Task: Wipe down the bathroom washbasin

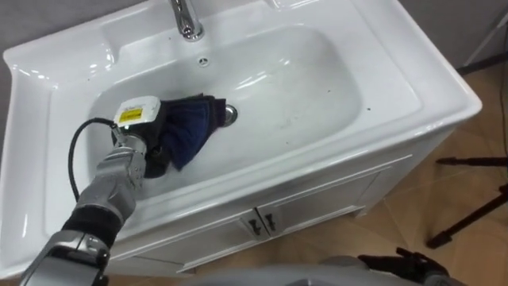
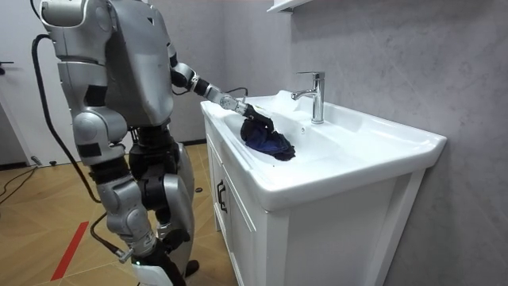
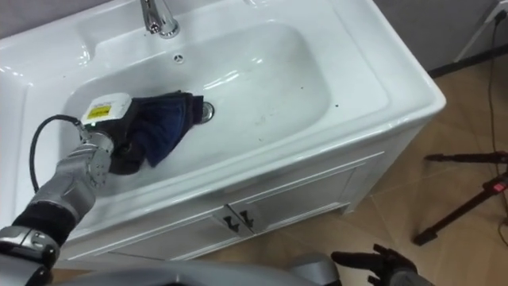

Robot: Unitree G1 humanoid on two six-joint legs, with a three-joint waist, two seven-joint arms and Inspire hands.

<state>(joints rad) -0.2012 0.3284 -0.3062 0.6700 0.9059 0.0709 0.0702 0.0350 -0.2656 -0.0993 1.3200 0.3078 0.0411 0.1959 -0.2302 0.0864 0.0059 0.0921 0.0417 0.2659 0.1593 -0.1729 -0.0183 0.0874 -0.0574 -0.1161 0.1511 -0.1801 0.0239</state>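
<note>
The robot stands at the front of a white cabinet, and at the left of the basin its left hand reaches down into the bowl. The hand is closed round one end of a bunched dark blue cloth. The cloth lies on the bowl's floor, spreading from the hand to the drain, whose edge it touches. The tap stands behind, on the back rim, well clear of the cloth. To the right of the drain the bowl is bare and shiny, with a few small dark specks towards its right slope. I judge the wiping to be under way but far from done: the cloth is working the left-centre of the bowl, and the right half, the slopes and the flat rim appear to be left. At the lower right, below the cabinet front, shows the right hand, idle; it is spread open.
</note>
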